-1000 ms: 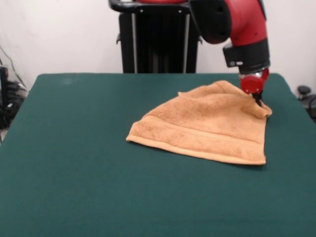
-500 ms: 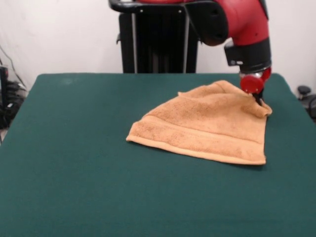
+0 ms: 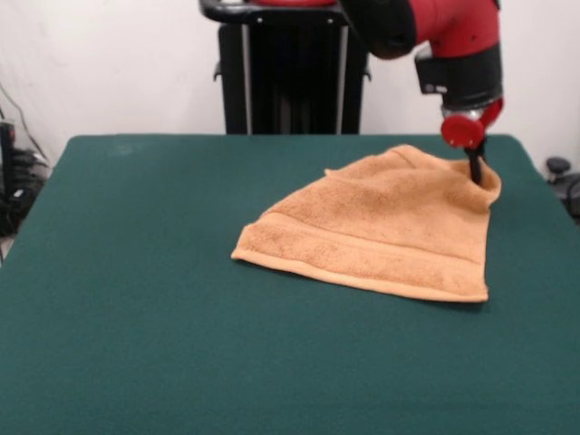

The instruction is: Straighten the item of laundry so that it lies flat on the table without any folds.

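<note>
Orange-tan towel [image 3: 381,227] with woven band on dark green table [image 3: 136,317].

The orange-tan towel [image 3: 381,227] lies on the green desk [image 3: 136,317], right of centre, in a rough triangle with a folded layer on top. Its long banded edge faces the camera. The red arm comes down from above at the right, and its end effector [image 3: 475,170] is pinched on the towel's far right corner, holding it slightly raised off the desk.
</note>
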Available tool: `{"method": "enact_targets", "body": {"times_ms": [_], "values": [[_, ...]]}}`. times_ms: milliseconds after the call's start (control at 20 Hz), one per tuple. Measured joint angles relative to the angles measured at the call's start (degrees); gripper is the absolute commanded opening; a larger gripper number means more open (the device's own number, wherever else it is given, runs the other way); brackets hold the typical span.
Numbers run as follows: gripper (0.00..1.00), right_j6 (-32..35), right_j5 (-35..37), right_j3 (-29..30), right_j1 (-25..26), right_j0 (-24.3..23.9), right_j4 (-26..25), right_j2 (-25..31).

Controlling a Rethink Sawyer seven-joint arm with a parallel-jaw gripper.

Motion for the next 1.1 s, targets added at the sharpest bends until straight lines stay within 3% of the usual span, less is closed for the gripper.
{"method": "enact_targets", "body": {"times_ms": [400,1100], "values": [[0.00,0.00,2.36,1.63,-2.77,-0.25,1.11,1.18],[0.00,0.00,4.99,1.30,4.92,4.78,1.14,-0.25]]}}
